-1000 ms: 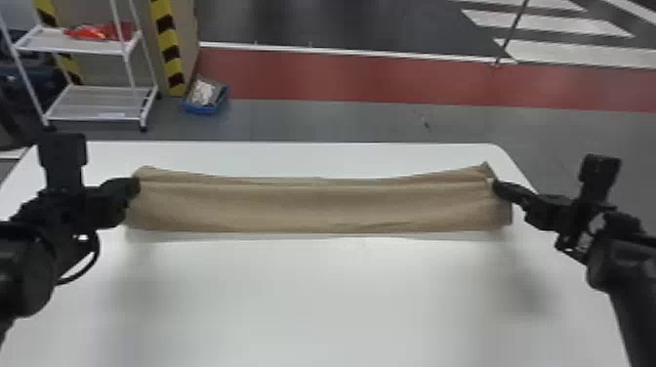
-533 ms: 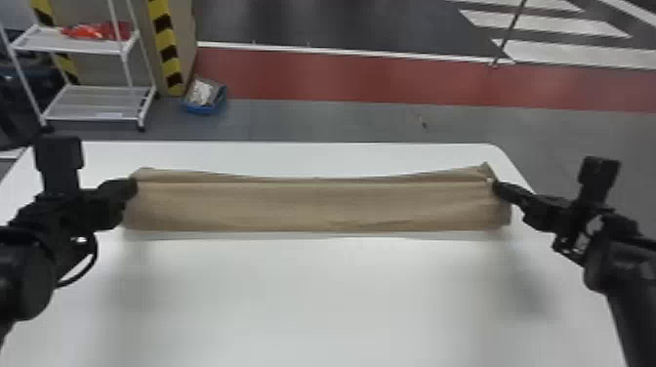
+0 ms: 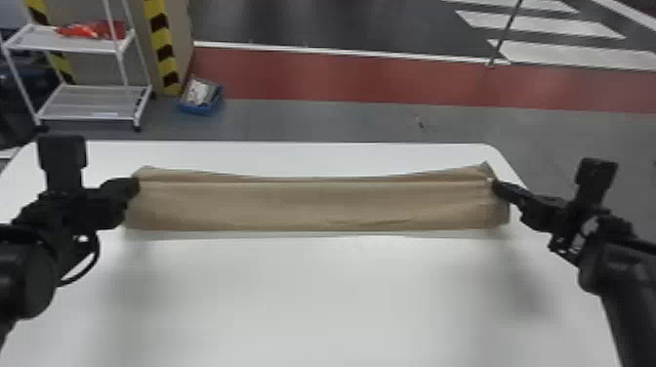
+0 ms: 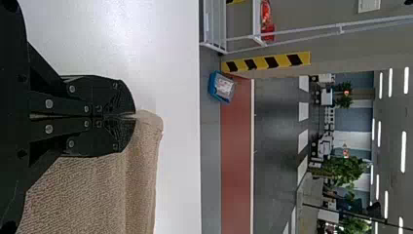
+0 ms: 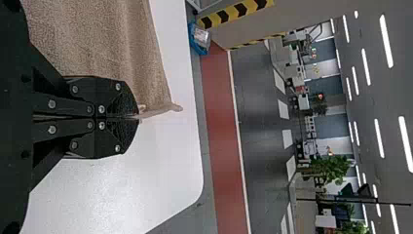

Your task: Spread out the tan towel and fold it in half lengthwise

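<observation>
Left claw [image 3: 135, 187] at nine o'clock and right claw [image 3: 497, 188] at three pinch your tan towel [image 3: 312, 205]; move both together, gently taut.

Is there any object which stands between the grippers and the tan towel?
Nothing visible stands in between: the left gripper and the right gripper are each closed directly on the towel, at opposite ends.

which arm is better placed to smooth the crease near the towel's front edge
Likely right: the crease lies nearer the right hand than the left hand. Both pinch the tan towel, so right should release first.
</observation>
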Tool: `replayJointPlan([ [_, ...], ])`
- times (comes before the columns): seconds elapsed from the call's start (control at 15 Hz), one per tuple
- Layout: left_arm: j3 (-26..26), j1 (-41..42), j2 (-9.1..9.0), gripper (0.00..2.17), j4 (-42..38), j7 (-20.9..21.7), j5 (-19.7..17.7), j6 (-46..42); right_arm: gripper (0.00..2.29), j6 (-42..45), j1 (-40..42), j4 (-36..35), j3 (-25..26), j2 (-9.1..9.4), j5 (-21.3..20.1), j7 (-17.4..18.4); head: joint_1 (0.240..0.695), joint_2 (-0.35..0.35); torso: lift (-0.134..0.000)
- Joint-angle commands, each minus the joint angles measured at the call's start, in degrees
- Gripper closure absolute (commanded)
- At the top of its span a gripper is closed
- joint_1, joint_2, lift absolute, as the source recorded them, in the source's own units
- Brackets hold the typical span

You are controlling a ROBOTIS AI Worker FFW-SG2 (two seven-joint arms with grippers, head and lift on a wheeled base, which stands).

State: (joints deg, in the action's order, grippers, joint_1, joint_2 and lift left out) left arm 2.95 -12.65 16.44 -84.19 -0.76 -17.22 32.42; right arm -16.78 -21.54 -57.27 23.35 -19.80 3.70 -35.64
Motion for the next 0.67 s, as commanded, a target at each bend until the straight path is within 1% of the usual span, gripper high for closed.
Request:
replayJointPlan([
  [0.0,0.7,-0.3,0.00,1.24,1.0,0.1,0.6,-0.1,1.48,0.3,-0.4,1.4,-0.1,-0.15,0.0,0.0,0.695,-0.153,-0.128],
  [0.07,0.9,-0.3,0.00,1.23,1.2,0.3,1.4,-0.1,1.48,0.3,-0.5,1.5,-0.4,-0.15,-0.4,0.1,0.695,-0.155,-0.128],
  [0.13,1.4,-0.2,0.00,1.21,1.2,0.3,1.8,-0.1,1.42,0.3,-0.6,1.5,-0.8,-0.15,-0.6,0.4,0.695,-0.156,-0.128],
  [0.2,1.4,0.1,0.00,1.05,0.9,0.3,1.9,-0.1,1.10,0.3,-0.6,1.5,-0.9,-0.15,-0.6,1.1,0.695,-0.157,-0.128],
  [0.27,1.3,0.8,0.00,0.88,0.3,0.2,1.9,-0.1,0.64,0.3,-0.4,1.4,-1.1,-0.15,-0.4,1.4,0.695,-0.158,-0.128],
  [0.33,0.9,1.7,0.17,0.61,-1.4,0.2,2.0,0.1,0.16,0.5,-0.1,0.8,-1.1,-0.15,-0.2,1.4,0.695,-0.159,-0.128],
  [0.4,0.7,2.3,0.44,0.46,-3.0,0.1,2.0,0.2,0.01,0.5,0.4,0.3,-0.9,-0.15,-0.1,1.4,0.695,-0.160,-0.128],
  [0.47,0.4,2.8,0.61,0.33,-5.0,0.1,2.0,1.1,0.02,0.1,0.6,-0.2,-0.9,-0.15,0.1,1.4,0.695,-0.160,-0.128],
  [0.53,0.0,3.4,0.79,0.25,-6.7,0.1,2.1,1.8,0.02,-0.6,0.9,-1.2,-0.8,-0.15,0.1,1.4,0.695,-0.160,-0.128],
  [0.6,-0.7,4.0,0.88,0.25,-8.5,0.1,2.3,3.1,0.02,-1.6,1.3,-2.5,-0.8,-0.24,0.1,1.4,0.695,-0.161,-0.128],
])
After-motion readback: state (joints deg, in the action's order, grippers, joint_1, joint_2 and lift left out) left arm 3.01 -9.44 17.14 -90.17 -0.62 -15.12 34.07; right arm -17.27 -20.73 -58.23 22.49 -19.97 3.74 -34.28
